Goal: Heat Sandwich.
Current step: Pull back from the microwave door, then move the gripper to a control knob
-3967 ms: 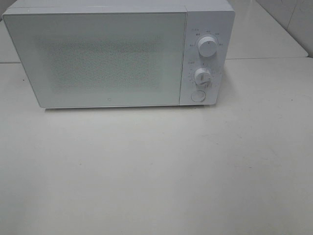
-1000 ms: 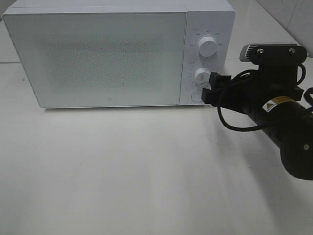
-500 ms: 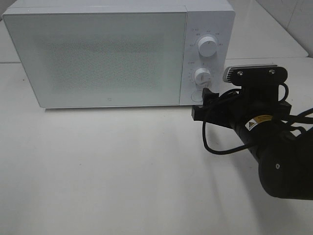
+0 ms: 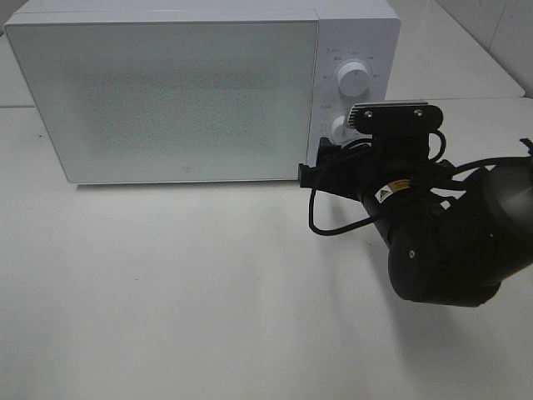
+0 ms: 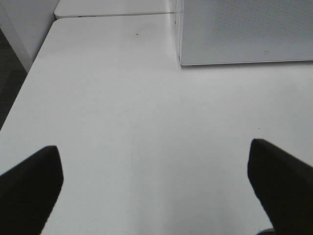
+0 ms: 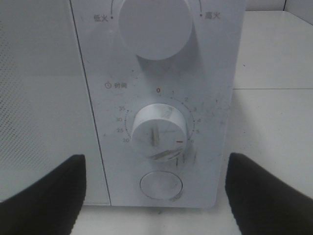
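sandwich unseen; likely soft, light: hold crust edges | right pincer (image 6: 155, 188) spread at button (image 6: 161, 185), 6 o'clock of timer knob (image 6: 159, 131) | left pincer (image 5: 155, 182) spread

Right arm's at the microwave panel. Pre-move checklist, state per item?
1. Microwave door shut: ok.
2. Right gripper open and empty: ok.
3. Round button lined up between its fingers: ok.
4. Timer knob at zero: cannot tell.
5. Left gripper open, above the table: ok.
6. Sandwich located: not ok, it shows in no view.
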You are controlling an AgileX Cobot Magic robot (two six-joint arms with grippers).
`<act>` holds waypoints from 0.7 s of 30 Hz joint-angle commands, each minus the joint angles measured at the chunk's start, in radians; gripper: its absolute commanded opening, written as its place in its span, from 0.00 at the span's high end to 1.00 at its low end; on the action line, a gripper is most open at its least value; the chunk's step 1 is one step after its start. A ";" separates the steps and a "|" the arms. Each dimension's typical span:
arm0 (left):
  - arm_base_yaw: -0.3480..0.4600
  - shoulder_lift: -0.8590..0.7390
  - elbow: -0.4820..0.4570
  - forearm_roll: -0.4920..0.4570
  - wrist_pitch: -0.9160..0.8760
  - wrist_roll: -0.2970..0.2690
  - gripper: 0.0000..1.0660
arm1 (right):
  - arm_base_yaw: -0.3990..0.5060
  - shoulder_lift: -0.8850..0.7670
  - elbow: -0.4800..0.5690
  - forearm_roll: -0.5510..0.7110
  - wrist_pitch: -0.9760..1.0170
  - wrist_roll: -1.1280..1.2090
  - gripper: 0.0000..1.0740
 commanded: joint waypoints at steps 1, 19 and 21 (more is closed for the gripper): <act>0.006 -0.026 0.003 -0.006 -0.011 -0.006 0.09 | -0.025 0.025 -0.043 -0.027 -0.066 -0.012 0.29; 0.006 -0.026 0.003 -0.006 -0.011 -0.006 0.09 | -0.077 0.098 -0.159 -0.072 -0.004 -0.012 0.30; 0.006 -0.026 0.003 -0.006 -0.011 -0.006 0.09 | -0.077 0.098 -0.159 -0.072 0.007 -0.012 0.30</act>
